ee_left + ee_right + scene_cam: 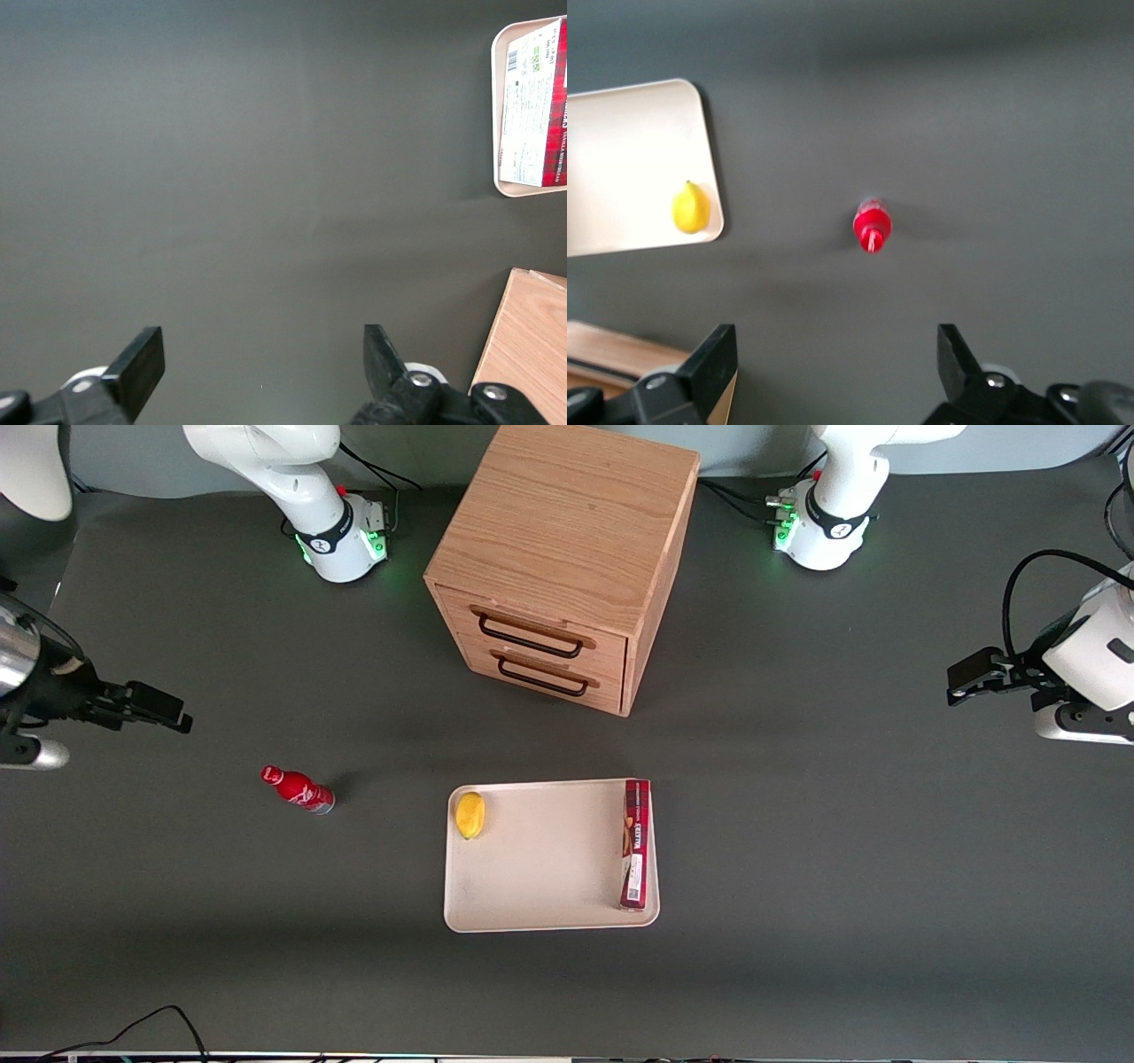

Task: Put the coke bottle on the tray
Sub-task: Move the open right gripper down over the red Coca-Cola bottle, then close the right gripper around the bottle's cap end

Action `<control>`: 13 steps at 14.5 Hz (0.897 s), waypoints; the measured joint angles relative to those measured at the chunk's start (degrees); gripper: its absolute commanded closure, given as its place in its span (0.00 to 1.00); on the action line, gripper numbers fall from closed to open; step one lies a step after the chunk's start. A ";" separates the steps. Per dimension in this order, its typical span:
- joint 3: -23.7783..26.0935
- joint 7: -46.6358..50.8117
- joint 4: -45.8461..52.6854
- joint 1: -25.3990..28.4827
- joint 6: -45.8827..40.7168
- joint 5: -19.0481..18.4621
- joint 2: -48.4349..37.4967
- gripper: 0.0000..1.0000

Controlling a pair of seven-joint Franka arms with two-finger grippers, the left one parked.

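Coke bottle [298, 789] upright on bench [177, 886], apart from tray [540, 886]; gripper [164, 708] above bench, jaws wide open, empty.

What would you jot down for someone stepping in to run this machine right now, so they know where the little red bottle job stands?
Gripper: open, holding nothing, up above the table toward the working arm's end, looking down at the coke bottle.
Coke bottle: on the dark table, off the tray, toward the working arm's end; it seems to be standing upright.
Tray: in front of the drawer cabinet, nearer the front camera. It already carries a yellow fruit in one corner and a long red box along one edge; the middle is bare.
Done: nothing yet.
Left: reach the bottle, grasp it, carry it over, set it on the tray's bare middle.
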 measured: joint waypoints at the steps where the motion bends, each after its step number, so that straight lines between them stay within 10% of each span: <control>1: 0.00 -0.11 -2.64 -0.02 2.83 0.00 0.00 0.00; 13: 1.08 -10.26 -35.34 -0.19 37.89 -0.21 -3.19 0.00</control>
